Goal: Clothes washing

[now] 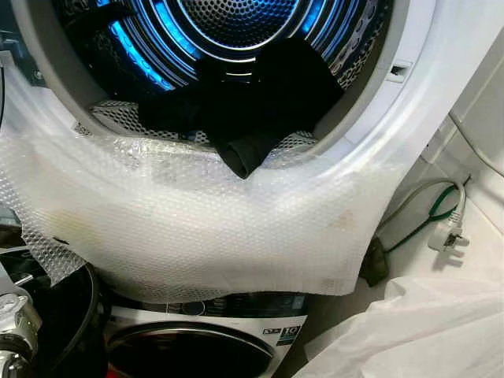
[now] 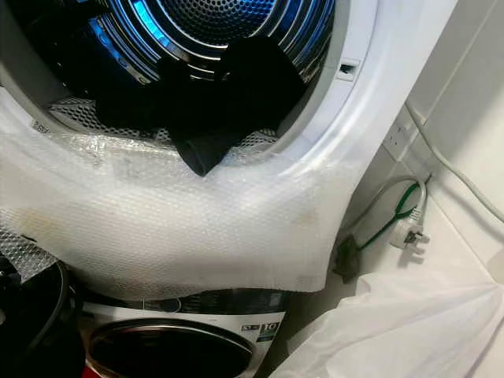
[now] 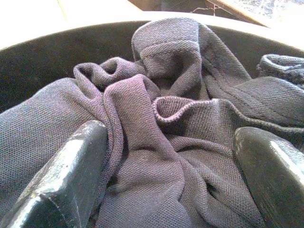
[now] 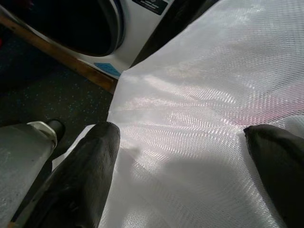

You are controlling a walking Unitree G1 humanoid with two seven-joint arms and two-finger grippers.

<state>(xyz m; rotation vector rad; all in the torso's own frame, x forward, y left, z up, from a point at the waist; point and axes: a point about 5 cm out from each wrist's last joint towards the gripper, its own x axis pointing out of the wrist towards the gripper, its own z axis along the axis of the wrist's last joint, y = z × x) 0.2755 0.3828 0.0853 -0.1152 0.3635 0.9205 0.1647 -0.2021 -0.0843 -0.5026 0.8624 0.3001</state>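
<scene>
The upper machine's blue-lit steel drum [image 1: 236, 24] stands open with dark clothes [image 1: 260, 102] piled inside; one black piece hangs over the front lip. In the left wrist view my left gripper [image 3: 168, 142] is open, its fingers [image 3: 71, 161] on either side of a crumpled dark purple-grey knit garment [image 3: 166, 61] lying in a black basket [image 3: 47, 52]. In the right wrist view my right gripper [image 4: 180, 137] is open just above a white woven sheet [image 4: 213, 71], with nothing between its fingers.
Bubble wrap [image 1: 197, 228] is draped over the drum opening's lower rim. A second machine [image 1: 205, 339] sits underneath. A white plug [image 1: 447, 235] and a green cable [image 1: 437, 209] hang by the right wall. The white sheet [image 1: 409, 331] covers the lower right; the black basket [image 1: 71, 315] is lower left.
</scene>
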